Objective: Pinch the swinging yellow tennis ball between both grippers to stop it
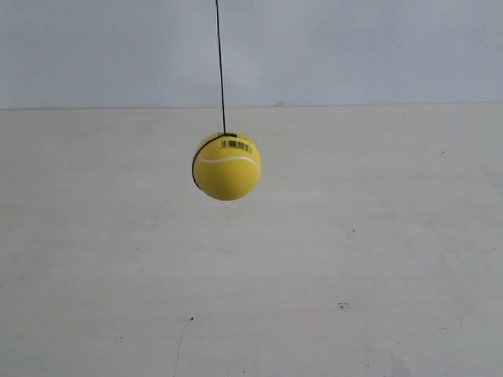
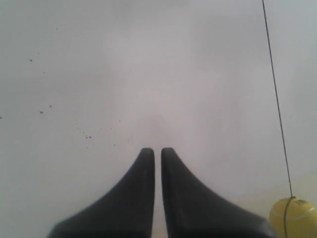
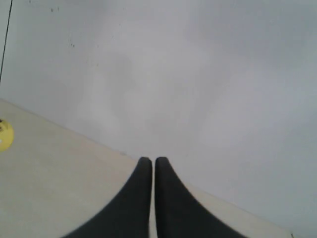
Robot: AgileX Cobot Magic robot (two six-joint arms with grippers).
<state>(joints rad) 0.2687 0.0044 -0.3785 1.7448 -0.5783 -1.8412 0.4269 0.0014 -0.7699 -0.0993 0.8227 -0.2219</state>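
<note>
On the left arm, the pincer (image 2: 157, 151) was closed to a thin slit, its two black tapered fingers (image 2: 141, 198) side by side and holding nothing. The yellow tennis ball (image 2: 293, 217) was seen off to one side of it, well apart, with no contact.

In the exterior view the ball (image 1: 227, 166) hung from a thin dark string (image 1: 221, 63), clear of the pale worktop (image 1: 377, 259) and in front of a grey-white wall (image 1: 354, 47). A white seam, a small black barcode print near the top and a dark band along one side were noted. Neither arm appeared in that view.

On the right arm, the pincer (image 3: 152, 161) was likewise drawn together to a narrow slit and gripped nothing. Only a sliver of the ball (image 3: 4, 135) showed there, well apart from the fingertips.
</note>
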